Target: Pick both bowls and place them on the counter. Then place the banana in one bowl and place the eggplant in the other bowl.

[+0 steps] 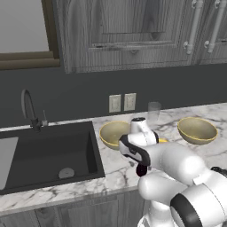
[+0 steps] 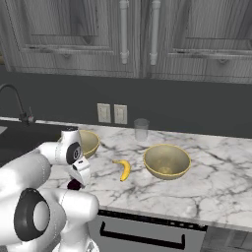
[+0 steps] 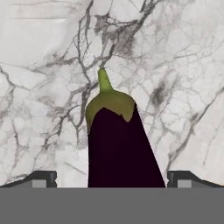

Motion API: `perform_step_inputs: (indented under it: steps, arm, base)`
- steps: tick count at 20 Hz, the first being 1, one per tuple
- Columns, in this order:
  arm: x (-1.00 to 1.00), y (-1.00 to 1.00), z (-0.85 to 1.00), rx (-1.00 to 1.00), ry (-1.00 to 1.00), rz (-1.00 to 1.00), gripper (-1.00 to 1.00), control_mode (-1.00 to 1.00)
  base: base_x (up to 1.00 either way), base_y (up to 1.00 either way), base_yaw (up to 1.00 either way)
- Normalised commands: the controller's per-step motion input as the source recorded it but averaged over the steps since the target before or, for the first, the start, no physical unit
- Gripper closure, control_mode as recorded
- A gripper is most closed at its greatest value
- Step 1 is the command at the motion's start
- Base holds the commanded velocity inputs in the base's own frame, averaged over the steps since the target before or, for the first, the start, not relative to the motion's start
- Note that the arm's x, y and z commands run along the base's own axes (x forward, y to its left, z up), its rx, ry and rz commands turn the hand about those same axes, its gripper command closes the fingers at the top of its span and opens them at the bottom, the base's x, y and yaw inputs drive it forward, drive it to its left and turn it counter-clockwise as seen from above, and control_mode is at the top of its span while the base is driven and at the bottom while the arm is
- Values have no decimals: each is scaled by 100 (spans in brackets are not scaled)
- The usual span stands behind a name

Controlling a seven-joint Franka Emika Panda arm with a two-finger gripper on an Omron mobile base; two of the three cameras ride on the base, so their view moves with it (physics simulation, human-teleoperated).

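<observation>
Two tan-yellow bowls stand upright on the marble counter (image 1: 116, 172): one (image 1: 113, 133) beside the sink, the other (image 1: 197, 130) further right. The same bowls appear in the right base view, the left one (image 2: 90, 141) and the right one (image 2: 167, 161). Between them the banana (image 2: 124, 169) lies on the counter. The dark purple eggplant (image 3: 120, 144), green-capped, lies on the marble near the front edge. My gripper (image 3: 112, 178) is open directly over it, one fingertip (image 3: 41, 178) on each side and apart from it. The arm hides most of the eggplant (image 1: 142, 170) in the left base view.
A clear glass (image 1: 154, 111) stands by the back wall between the bowls. The black sink basin (image 1: 44, 155) with its faucet (image 1: 29, 108) lies to the left. Wall outlets (image 1: 122, 102) sit on the dark backsplash, and grey cabinets hang overhead.
</observation>
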Motion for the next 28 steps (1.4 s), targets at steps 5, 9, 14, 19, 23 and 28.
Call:
perform_step_inputs:
  steps: [5, 9, 14, 19, 23, 28]
  arm:
    - [-18, -10, -43, 0, 0, 0, -100, -100]
    - [-5, -2, -43, 0, 0, 0, 100, -100]
    - [-14, 0, -16, 0, -1, 0, 100, -100]
    - [-46, -22, 2, 11, -15, 0, 100, -100]
    - [-63, -27, 16, 14, -22, 0, 100, -100]
    - [-55, -15, 51, 11, -26, 0, 100, -100]
  base:
    - [0, 0, 0]
    - [0, 0, 0]
    - [0, 0, 0]
    - [0, 0, 0]
    - [0, 0, 0]
    - [0, 0, 0]
